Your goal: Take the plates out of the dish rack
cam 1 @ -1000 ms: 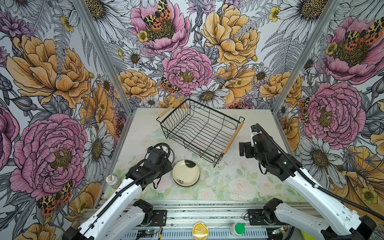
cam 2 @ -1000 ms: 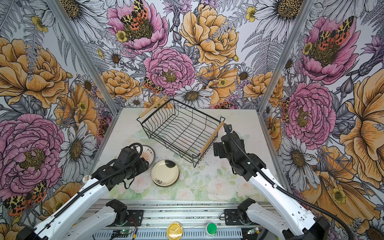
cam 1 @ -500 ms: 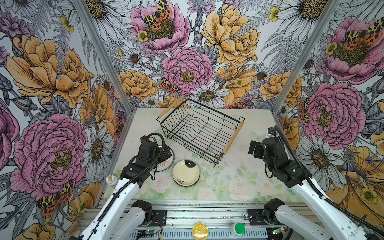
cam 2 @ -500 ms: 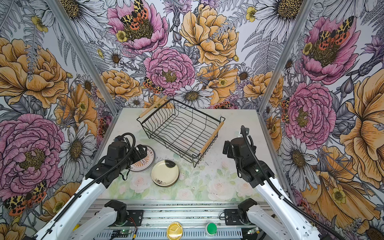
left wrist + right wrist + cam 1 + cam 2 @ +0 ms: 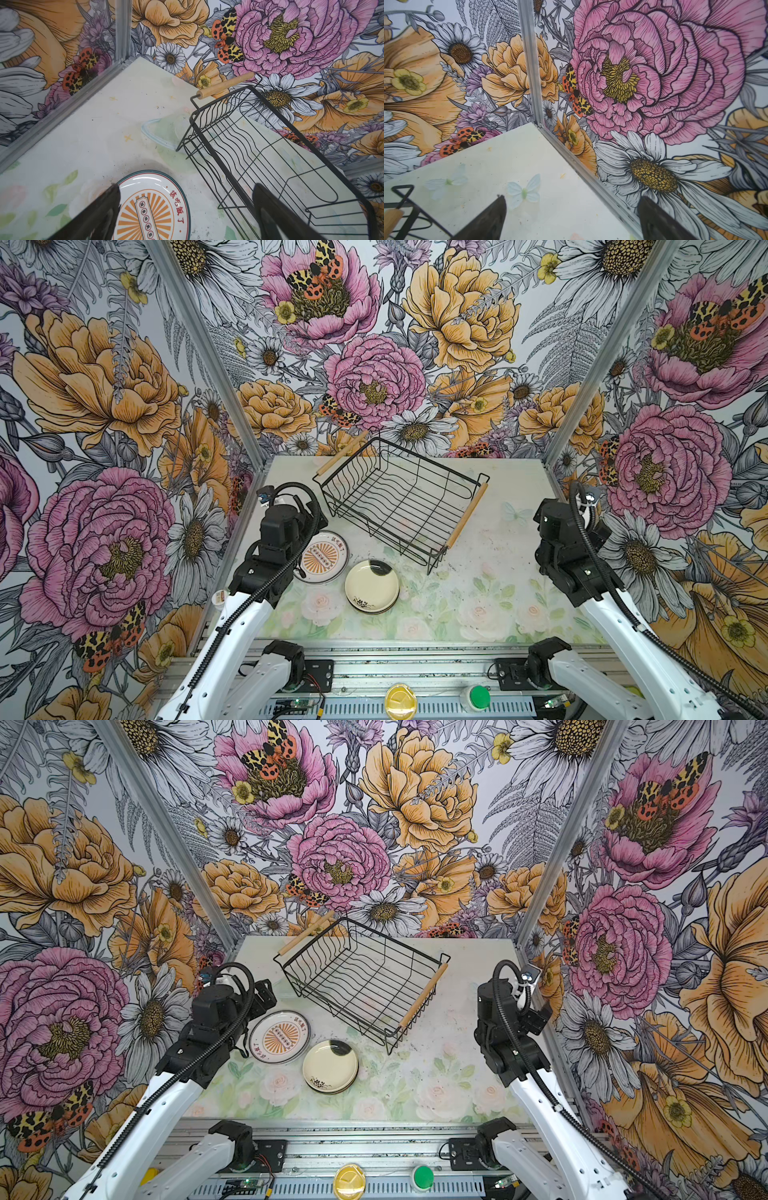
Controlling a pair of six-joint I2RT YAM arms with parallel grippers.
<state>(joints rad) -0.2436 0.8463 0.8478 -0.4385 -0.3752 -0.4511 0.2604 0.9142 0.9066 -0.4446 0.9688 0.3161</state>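
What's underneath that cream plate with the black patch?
The cream plate lies on a stack of other plates: only their rims peek out at its near edge. Their faces are covered, so colours and count cannot be told.

One wire dish rack (image 5: pixel 466 515), one sunburst plate (image 5: pixel 325 556), one cream-topped plate stack (image 5: pixel 371 587) of unclear count.

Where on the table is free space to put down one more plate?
Free: the wide patch between the dish rack and the right wall, and the front strip right of the cream plate. Crowded: front left, where the sunburst plate lies close beside the cream plate.
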